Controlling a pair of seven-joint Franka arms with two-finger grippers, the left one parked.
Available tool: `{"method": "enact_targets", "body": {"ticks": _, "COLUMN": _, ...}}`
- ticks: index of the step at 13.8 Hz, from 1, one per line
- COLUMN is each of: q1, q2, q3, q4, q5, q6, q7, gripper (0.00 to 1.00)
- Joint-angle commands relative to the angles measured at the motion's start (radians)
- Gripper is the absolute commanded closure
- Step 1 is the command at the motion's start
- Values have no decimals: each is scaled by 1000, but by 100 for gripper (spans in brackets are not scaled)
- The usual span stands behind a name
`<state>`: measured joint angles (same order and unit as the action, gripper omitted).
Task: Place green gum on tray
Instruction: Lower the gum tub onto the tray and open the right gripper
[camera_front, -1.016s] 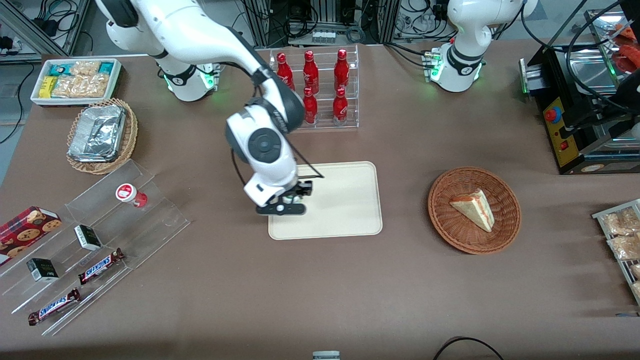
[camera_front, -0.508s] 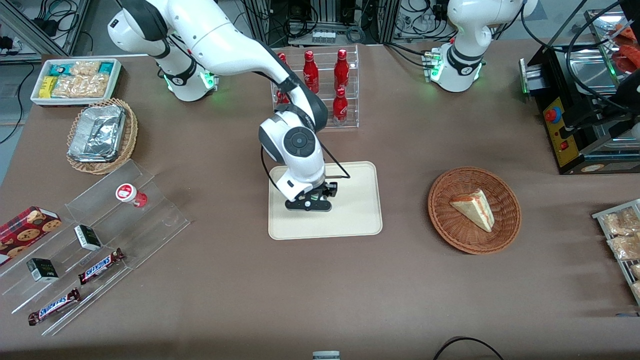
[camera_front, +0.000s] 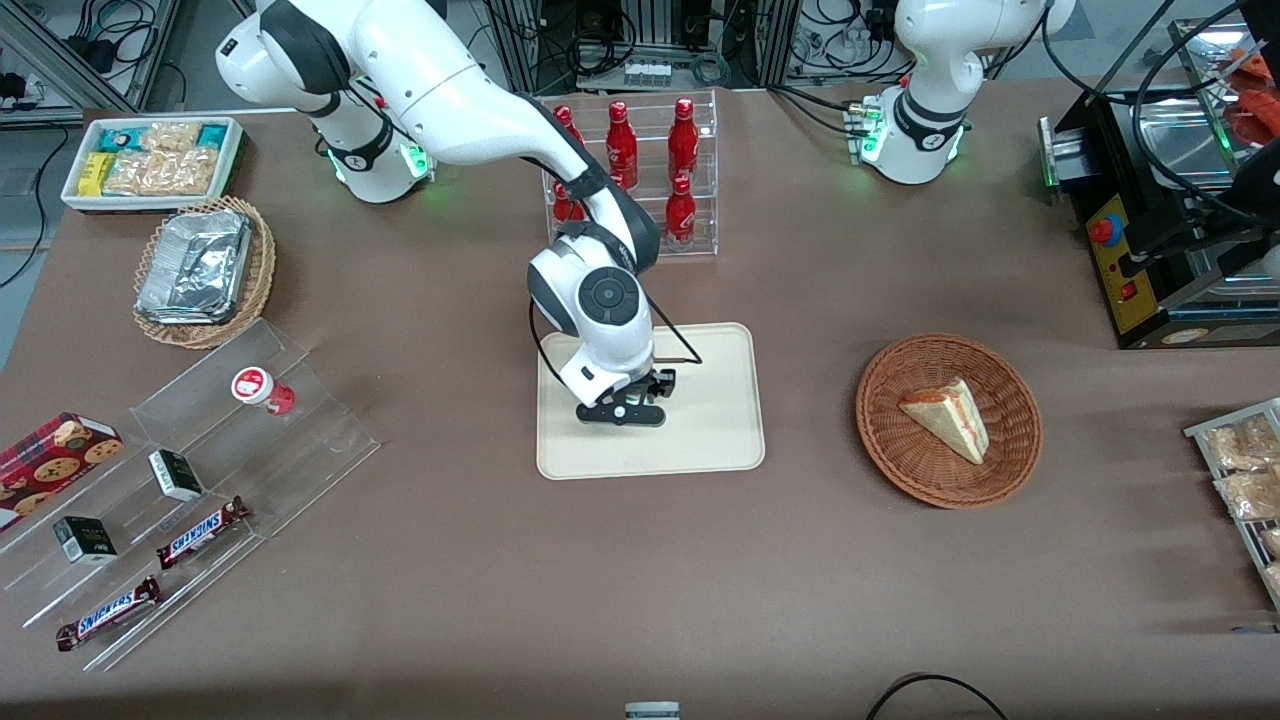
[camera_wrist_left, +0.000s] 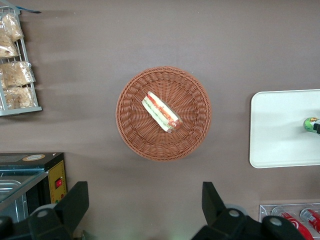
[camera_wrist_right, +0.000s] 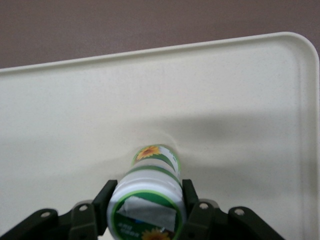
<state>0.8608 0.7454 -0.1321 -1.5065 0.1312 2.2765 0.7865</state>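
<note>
Right wrist view shows the gripper (camera_wrist_right: 146, 207) pinching the green gum (camera_wrist_right: 149, 192) between its two fingers (camera_wrist_right: 191, 210), one pressed against each side of the canister, lid toward the camera. The canister's bottom end appears to meet the tray (camera_wrist_right: 240, 100). From the front, the gripper (camera_front: 622, 412) hangs low over the tray (camera_front: 715, 440), above its middle.

Matt, faintly grainy plastic tray (camera_wrist_right: 240, 100) — glossy, seemingly plastic green gum (camera_wrist_right: 150, 192) in the claw (camera_wrist_right: 146, 210).
</note>
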Motion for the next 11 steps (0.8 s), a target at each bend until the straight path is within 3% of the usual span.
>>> {"method": "enact_targets", "body": {"ticks": 1, "q1": 11, "q2": 29, "q3": -11, "q4": 40, "q5": 16, "q6": 3, "q7": 13, "gripper": 95}}
{"method": "enact_targets", "body": {"ticks": 2, "q1": 9, "q2": 32, "q3": -11, "q4": 40, "q5": 16, "q6": 8, "q7": 13, "gripper": 58}}
{"method": "enact_targets", "body": {"ticks": 3, "q1": 9, "q2": 34, "q3": -11, "q4": 39, "q5": 16, "q6": 20, "q7": 13, "gripper": 10}}
{"method": "enact_targets", "body": {"ticks": 4, "q1": 9, "q2": 34, "q3": -11, "q4": 37, "q5": 11, "q6": 30, "q7": 10, "gripper": 0}}
{"method": "enact_targets", "body": {"ticks": 11, "q1": 11, "q2": 17, "q3": -11, "q4": 32, "q5": -42, "q6": 35, "q7": -35, "gripper": 0}}
